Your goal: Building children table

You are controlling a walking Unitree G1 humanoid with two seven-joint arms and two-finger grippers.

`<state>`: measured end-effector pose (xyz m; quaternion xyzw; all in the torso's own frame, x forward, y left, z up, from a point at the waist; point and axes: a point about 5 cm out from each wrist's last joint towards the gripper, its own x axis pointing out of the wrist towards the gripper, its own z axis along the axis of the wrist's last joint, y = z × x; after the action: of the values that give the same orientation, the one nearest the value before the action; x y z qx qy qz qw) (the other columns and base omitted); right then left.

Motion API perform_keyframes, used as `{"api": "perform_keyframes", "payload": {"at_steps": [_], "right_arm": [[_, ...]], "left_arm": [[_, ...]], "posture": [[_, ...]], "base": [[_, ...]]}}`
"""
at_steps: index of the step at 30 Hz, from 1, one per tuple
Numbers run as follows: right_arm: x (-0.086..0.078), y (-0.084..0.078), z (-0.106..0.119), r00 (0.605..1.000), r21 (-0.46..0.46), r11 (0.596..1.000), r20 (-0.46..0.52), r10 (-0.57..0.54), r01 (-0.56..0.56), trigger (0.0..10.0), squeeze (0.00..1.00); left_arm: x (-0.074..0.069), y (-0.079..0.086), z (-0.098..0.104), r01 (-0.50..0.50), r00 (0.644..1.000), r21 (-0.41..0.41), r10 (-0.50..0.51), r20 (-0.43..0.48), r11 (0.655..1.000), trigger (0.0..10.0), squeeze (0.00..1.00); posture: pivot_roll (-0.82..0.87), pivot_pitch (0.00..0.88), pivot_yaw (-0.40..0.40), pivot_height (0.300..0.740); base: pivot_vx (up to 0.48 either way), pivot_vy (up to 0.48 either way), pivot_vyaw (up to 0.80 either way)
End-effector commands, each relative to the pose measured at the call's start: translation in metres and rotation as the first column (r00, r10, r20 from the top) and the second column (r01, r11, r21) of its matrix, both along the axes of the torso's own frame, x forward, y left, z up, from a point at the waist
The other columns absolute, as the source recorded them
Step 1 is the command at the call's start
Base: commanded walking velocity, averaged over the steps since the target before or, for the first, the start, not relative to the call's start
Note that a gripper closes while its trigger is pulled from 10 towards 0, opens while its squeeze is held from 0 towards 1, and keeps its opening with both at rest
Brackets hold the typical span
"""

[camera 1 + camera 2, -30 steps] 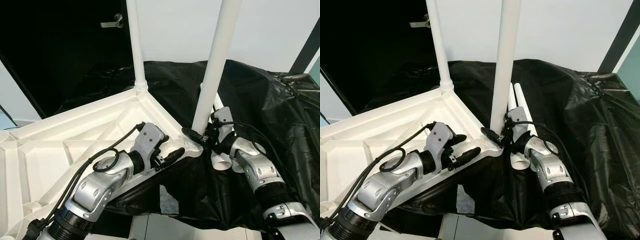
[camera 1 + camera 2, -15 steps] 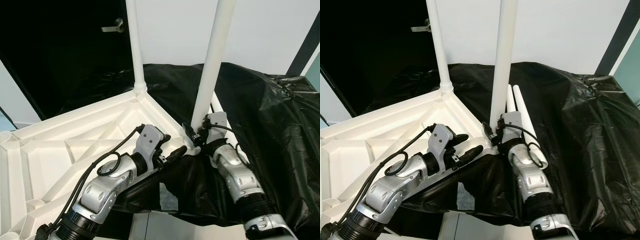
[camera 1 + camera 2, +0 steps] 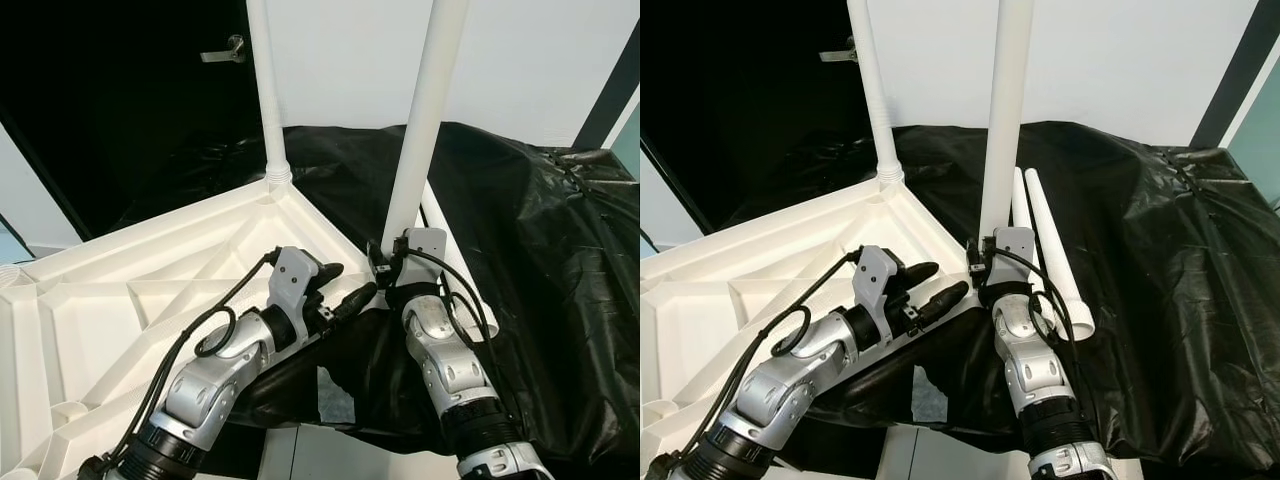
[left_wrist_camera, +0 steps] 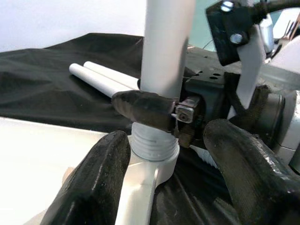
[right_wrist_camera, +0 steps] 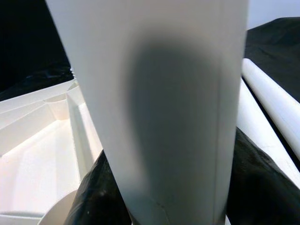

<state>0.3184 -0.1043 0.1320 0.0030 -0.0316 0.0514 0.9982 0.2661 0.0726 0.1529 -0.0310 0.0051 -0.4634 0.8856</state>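
The white table top (image 3: 120,300) lies upside down, ribs up, on the left. Two white legs stand upright in its corners: a far leg (image 3: 266,100) and a near leg (image 3: 425,120). My right gripper (image 3: 385,262) is shut on the near leg just above its threaded base (image 4: 153,140); the leg (image 5: 159,108) sits between its black fingers (image 5: 101,197). My left gripper (image 3: 347,282) is open beside that corner, its fingers (image 4: 98,178) on either side of the base without touching it. Two loose legs (image 3: 1045,235) lie on the black sheet.
A crumpled black plastic sheet (image 3: 540,230) covers the surface to the right and under the table corner. Behind are a white wall and a dark door with a handle (image 3: 225,50). Pale floor (image 3: 300,455) shows below the sheet's front edge.
My right forearm has swung from the right of the near leg round to its front, the gripper staying on the leg's base. The left gripper has edged slightly closer to the corner.
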Motion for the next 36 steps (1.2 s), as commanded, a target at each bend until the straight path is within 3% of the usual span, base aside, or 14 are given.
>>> {"api": "perform_keyframes", "payload": {"at_steps": [1,2,8,10,17,23,25,26,29,34,36], "right_arm": [[-0.004,-0.018,-0.019,0.995,0.011,0.999,-0.084,-0.044,0.045,10.0,0.38],[-0.005,-0.02,-0.018,0.997,0.004,1.0,-0.077,-0.02,0.02,10.0,1.0],[-0.005,-0.028,-0.014,0.997,-0.011,0.998,-0.047,0.064,-0.064,10.0,1.0],[-0.006,-0.034,-0.013,0.985,-0.008,0.986,-0.049,0.167,-0.168,10.0,0.0],[-0.008,-0.044,-0.007,0.922,-0.099,0.917,-0.046,0.384,-0.387,10.0,0.0],[-0.003,-0.045,-0.001,0.871,-0.137,0.861,-0.052,0.488,-0.49,10.0,0.0],[0.002,-0.043,0.002,0.823,-0.163,0.807,-0.074,0.564,-0.568,10.0,0.0],[0.002,-0.043,0.002,0.823,-0.163,0.807,-0.074,0.564,-0.568,10.0,0.0],[0.009,-0.04,0.006,0.774,-0.187,0.752,-0.101,0.625,-0.631,10.0,0.0],[0.015,-0.035,0.011,0.747,-0.218,0.718,-0.107,0.656,-0.661,10.0,0.0],[0.017,-0.034,0.014,0.725,-0.223,0.694,-0.115,0.679,-0.685,9.4,0.0]], "left_arm": [[-0.011,0.001,-0.004,0.276,0.961,-0.014,-0.276,-0.012,0.961,10.0,0.0],[-0.012,0.004,-0.004,0.288,0.957,-0.021,-0.289,-0.018,0.957,10.0,0.0],[-0.014,0.008,-0.003,0.318,0.948,-0.02,-0.318,-0.006,0.948,10.0,0.0],[-0.015,0.01,-0.004,0.328,0.945,-0.009,-0.328,0.001,0.945,10.0,0.0],[-0.016,0.012,-0.009,0.325,0.946,0.011,-0.325,0.014,0.946,10.0,0.0],[-0.016,0.01,-0.012,0.319,0.947,0.02,-0.32,0.026,0.947,10.0,0.0],[-0.018,0.01,-0.013,0.332,0.942,0.026,-0.333,0.031,0.943,10.0,0.0],[-0.018,0.01,-0.013,0.332,0.942,0.026,-0.333,0.031,0.943,10.0,0.0],[-0.02,0.009,-0.012,0.348,0.936,0.039,-0.35,0.039,0.937,10.0,0.0],[-0.021,0.009,-0.013,0.353,0.934,0.049,-0.355,0.044,0.934,10.0,0.0],[-0.021,0.009,-0.013,0.356,0.933,0.051,-0.358,0.046,0.933,10.0,0.0]], "posture": [[0.05,0.0,0.016,0.74],[0.05,0.0,0.018,0.74],[0.05,0.0,0.02,0.74],[0.05,0.0,0.017,0.74],[0.04,0.0,0.026,0.74],[0.04,0.0,0.028,0.74],[0.03,0.0,0.031,0.74],[0.03,0.0,0.031,0.74],[0.04,0.0,0.03,0.74],[0.04,0.0,0.027,0.74],[0.04,0.0,0.026,0.74]], "base": [[0.0,0.0,0.0],[0.0,0.0,0.0],[0.0,0.0,0.0],[0.0,0.0,0.0],[0.0,0.0,0.0],[0.0,0.0,0.0],[0.0,0.0,0.0],[0.0,0.0,0.0],[0.0,0.0,0.0],[0.0,0.0,0.0],[0.0,0.0,0.0]]}}
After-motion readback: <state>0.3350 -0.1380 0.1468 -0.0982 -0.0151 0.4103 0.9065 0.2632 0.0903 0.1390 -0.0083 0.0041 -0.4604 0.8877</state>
